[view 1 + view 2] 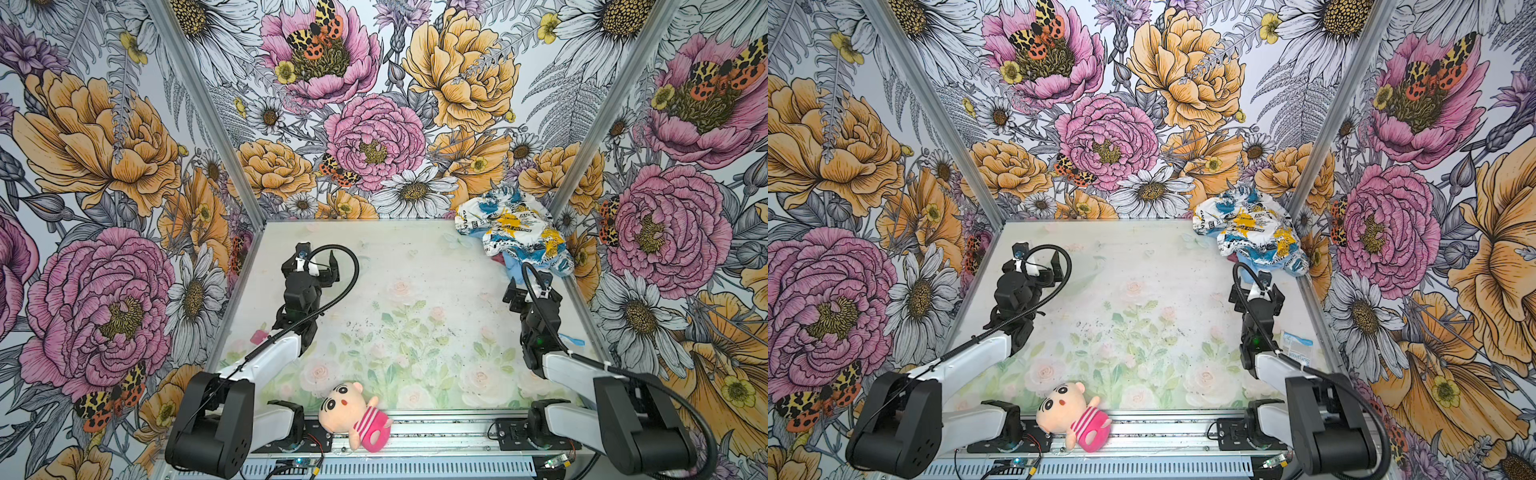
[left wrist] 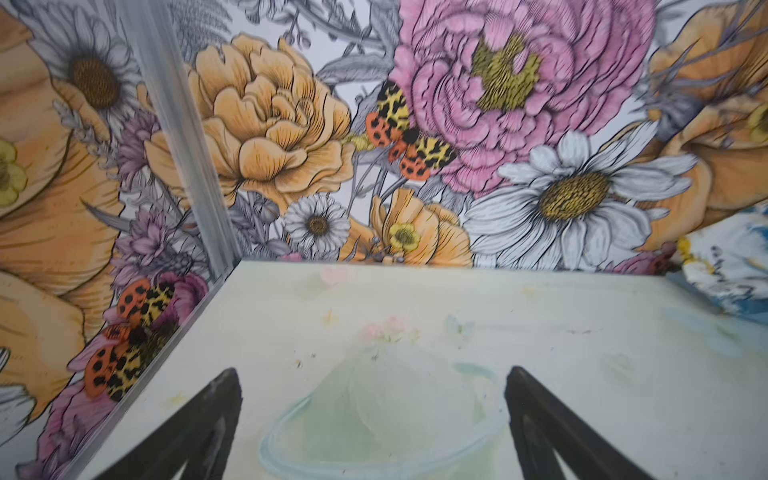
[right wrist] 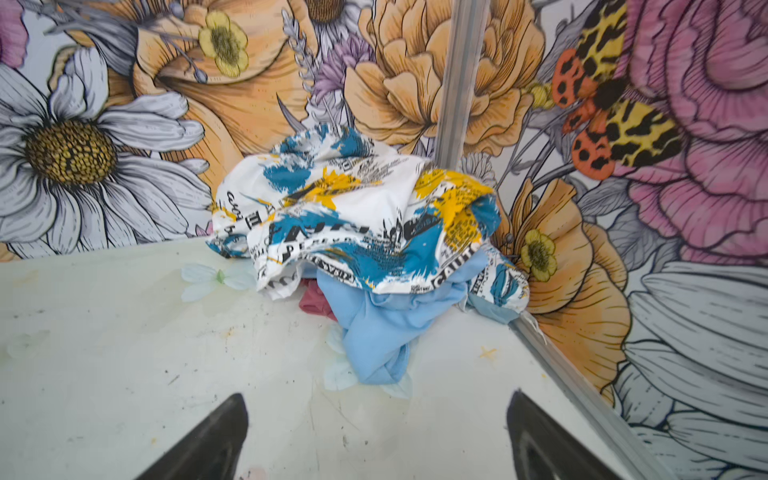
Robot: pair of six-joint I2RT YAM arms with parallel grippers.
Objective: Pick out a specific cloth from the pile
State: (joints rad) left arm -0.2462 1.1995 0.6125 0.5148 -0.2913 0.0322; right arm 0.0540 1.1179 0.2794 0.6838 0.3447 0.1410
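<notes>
Both grippers gape empty, left gripper [image 2: 372, 370] and right gripper [image 3: 378, 395]. You've got the cloth [image 3: 314, 301] peeking from under the pile [image 3: 357, 216], ahead of the right fingers [image 3: 224, 432], untouched. Lettering on the pile reads "CAUT".

left gripper [image 1: 318, 261]: jaws spread wide, pointing forward | right gripper [image 1: 532, 289]: jaws spread wide, pointing forward

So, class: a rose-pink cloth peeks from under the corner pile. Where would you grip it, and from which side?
Grip the exposed fold of the pink cloth at the base of the pile, under the printed white cloth, beside the light blue cloth. Come in low from the open table side, probably with the right gripper facing it: walls close the corner behind.
</notes>
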